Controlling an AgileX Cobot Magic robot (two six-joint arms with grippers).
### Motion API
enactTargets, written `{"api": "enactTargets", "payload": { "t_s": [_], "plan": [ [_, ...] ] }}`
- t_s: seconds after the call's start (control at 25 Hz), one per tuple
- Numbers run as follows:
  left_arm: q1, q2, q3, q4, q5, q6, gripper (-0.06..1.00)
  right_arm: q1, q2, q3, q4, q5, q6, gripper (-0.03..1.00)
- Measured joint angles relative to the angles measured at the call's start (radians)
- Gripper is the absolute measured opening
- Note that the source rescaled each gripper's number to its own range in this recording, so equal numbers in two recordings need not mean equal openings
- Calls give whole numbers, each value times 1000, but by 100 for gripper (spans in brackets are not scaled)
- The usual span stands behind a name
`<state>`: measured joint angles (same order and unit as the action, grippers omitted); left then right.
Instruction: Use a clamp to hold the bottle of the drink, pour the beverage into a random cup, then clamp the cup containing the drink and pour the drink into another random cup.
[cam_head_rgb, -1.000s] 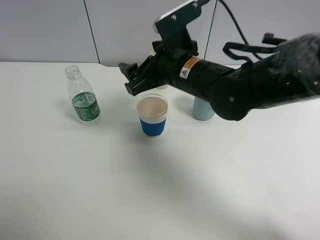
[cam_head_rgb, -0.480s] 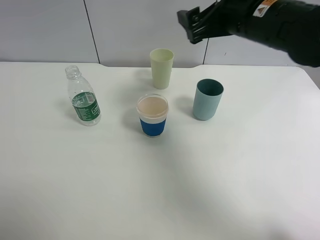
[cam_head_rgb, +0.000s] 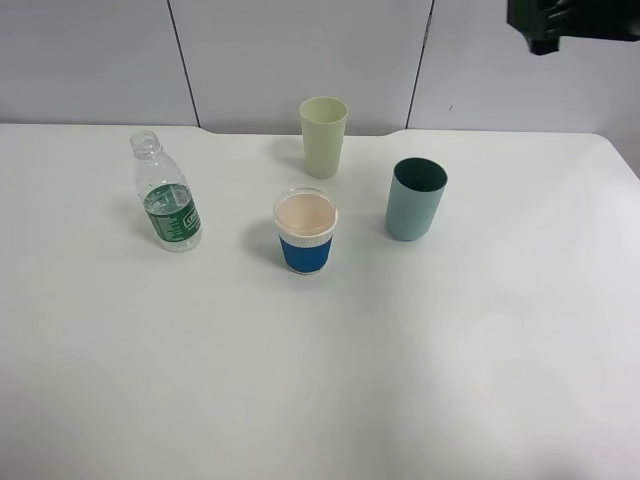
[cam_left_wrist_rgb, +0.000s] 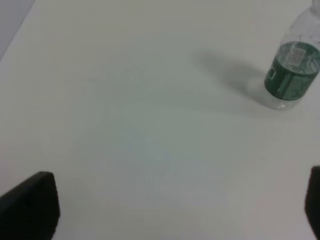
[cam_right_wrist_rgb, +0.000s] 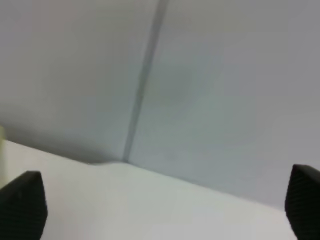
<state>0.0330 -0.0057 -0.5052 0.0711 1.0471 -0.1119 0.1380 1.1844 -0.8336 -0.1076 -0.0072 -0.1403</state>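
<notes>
Retreating right gripper (cam_right_wrist_rgb: 160, 200) lifted off past desk (cam_head_rgb: 320, 400) back-right corner, spread, empty | left gripper (cam_left_wrist_rgb: 160, 210) wide, empty | blue cup (cam_head_rgb: 306, 233) released, pours likely finished

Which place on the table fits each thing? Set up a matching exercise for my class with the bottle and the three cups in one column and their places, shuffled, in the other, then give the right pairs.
Things
1. bottle
2. pale green cup
3. teal cup
4. blue-sleeved cup

Places, as the high camera shows them
A. in the middle, nearest the camera of the three cups
B. farthest back, close to the wall
C. alone on the left side of the table
D. farthest right of the four

Pairs: 1-C, 2-B, 3-D, 4-A
</notes>
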Motion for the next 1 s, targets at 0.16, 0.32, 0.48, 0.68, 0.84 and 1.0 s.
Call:
{"api": "enactTargets", "payload": {
  "t_s": [0.16, 0.32, 0.48, 0.68, 0.84, 1.0],
  "plan": [
    [0, 0, 0, 0, 0, 0, 100, -107, -103, 0, -69, 139, 103, 84],
    [0, 0, 0, 0, 0, 0, 100, -205, -245, 0, -89, 254, 162, 84],
    [0, 0, 0, 0, 0, 0, 100, -237, -405, 0, -81, 357, 170, 84],
    [0, 0, 0, 0, 0, 0, 100, -237, -586, 0, -66, 544, 177, 84],
    [0, 0, 0, 0, 0, 0, 100, -237, -732, 0, -54, 705, 231, 84],
    [0, 0, 0, 0, 0, 0, 100, -237, -852, 0, 6, 881, 289, 84]
  ]
}}
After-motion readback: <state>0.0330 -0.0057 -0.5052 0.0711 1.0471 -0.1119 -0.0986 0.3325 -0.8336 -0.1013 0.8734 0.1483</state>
